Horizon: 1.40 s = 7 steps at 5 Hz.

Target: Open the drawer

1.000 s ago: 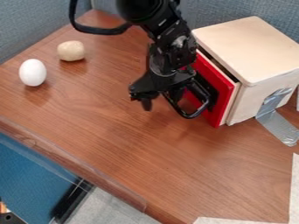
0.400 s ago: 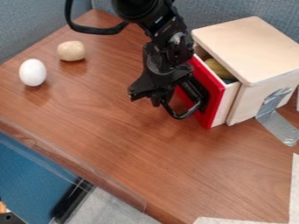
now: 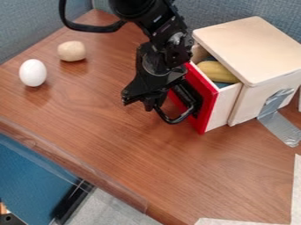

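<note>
The drawer (image 3: 220, 107) with the red front stands partly pulled out of the light wooden box (image 3: 253, 48). A black looped handle (image 3: 178, 119) sticks out from its front. My black gripper (image 3: 138, 100) hangs low in front of the red face, at the handle's left end and overlapping it in view. Whether it grips the handle is hidden. Inside the drawer lies a yellow, elongated object (image 3: 216, 71) on something blue.
A white ball (image 3: 33, 73) and a beige roundish object (image 3: 71, 51) rest on the brown table (image 3: 117, 140) at the left. Grey tape (image 3: 279, 123) runs from the box's side to the tabletop. Blue-grey partitions (image 3: 35, 22) stand behind.
The drawer has slid out toward the lower left, uncovering the yellow object. My gripper has moved the same way with the handle.
</note>
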Each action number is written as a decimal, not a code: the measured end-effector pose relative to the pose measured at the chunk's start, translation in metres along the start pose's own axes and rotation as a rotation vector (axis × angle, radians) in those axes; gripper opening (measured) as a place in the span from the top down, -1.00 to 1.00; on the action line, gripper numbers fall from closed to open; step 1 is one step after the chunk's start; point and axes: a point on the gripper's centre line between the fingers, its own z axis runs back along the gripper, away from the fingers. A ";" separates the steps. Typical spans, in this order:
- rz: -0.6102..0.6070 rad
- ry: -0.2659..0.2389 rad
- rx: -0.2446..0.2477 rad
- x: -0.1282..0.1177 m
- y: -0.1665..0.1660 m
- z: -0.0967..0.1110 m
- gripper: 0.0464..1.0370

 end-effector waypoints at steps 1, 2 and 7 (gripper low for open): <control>0.073 -0.014 0.061 -0.001 0.009 0.002 0.86; 0.127 -0.033 0.107 0.001 0.016 0.003 0.86; 0.212 0.076 0.178 0.015 0.042 0.011 0.86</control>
